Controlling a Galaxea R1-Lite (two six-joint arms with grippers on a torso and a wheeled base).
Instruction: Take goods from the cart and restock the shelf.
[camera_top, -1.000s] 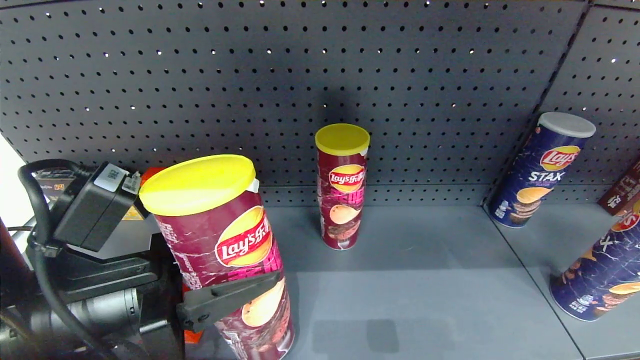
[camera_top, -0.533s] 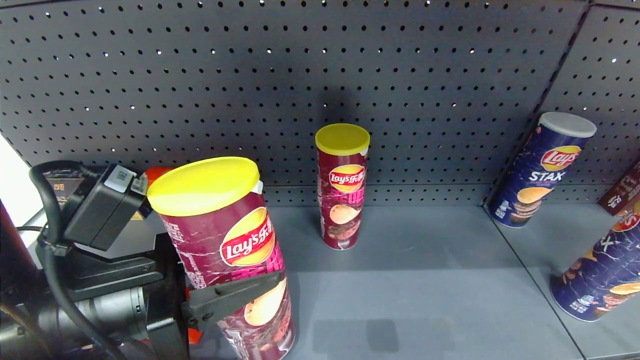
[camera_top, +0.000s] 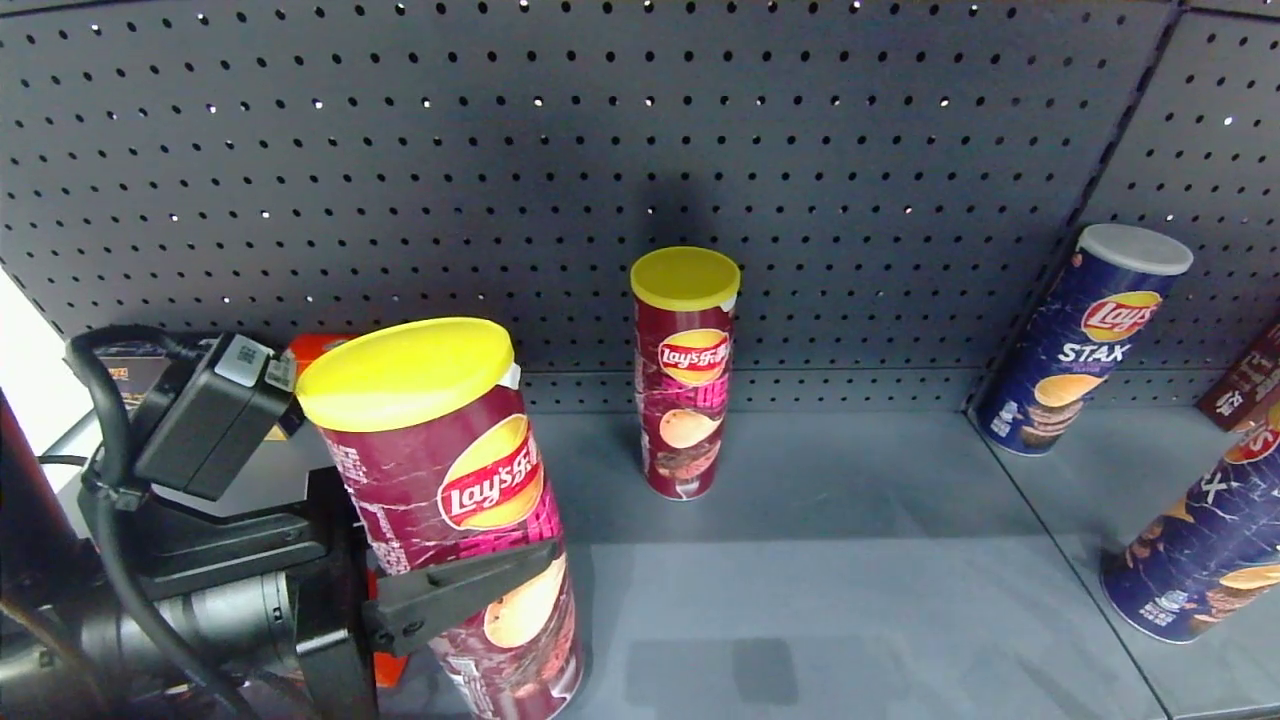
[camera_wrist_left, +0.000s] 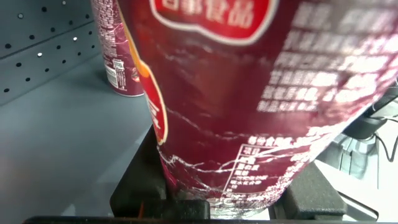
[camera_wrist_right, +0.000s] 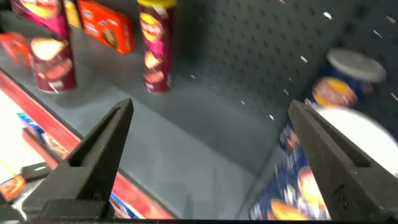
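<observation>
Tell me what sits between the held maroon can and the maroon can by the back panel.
Nothing: in the head view, bare grey shelf is all that separates the held maroon can from the standing maroon can.

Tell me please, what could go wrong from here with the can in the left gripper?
1. The left gripper clamps the held can around the middle of its body. The can is tall and narrow, so it may topple if it is released before its base sits flat on the shelf.
2. It is near the shelf's front edge, so if it falls it could roll off.
</observation>
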